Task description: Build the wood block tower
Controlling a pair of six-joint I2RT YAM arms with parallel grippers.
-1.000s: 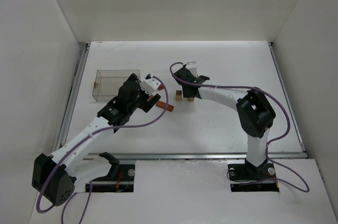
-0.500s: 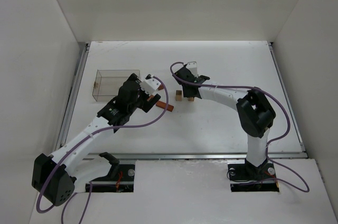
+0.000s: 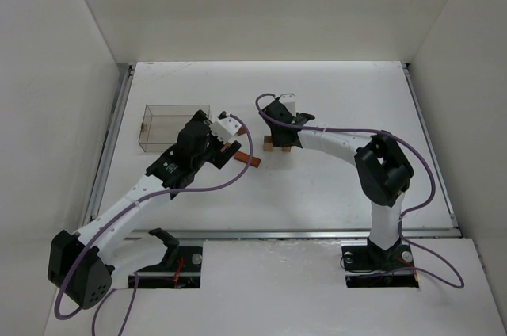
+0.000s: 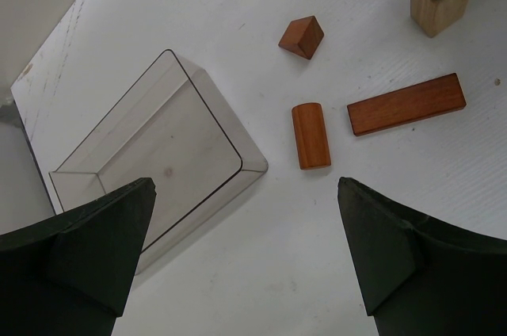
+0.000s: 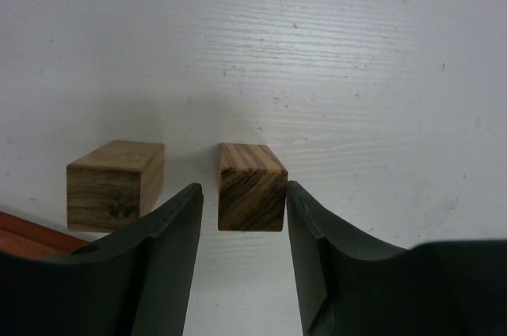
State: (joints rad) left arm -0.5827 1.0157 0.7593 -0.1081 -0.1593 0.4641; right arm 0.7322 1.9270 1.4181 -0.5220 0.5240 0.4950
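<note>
Reddish-brown: wedge (image 4: 302, 37) 1, rounded piece (image 4: 310, 135) 1, bar (image 4: 405, 104) 1. Tan blocks (image 5: 116, 185) (image 5: 252, 186): 2. Clear box (image 4: 146, 158): 1, contents unclear.

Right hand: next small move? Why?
Probably keep opening the right hand around the tan block between its fingers. In the wrist view the fingers flank that block, with a sliver of gap at one finger. It sits on the table, apart from the second tan block beside it.
</note>
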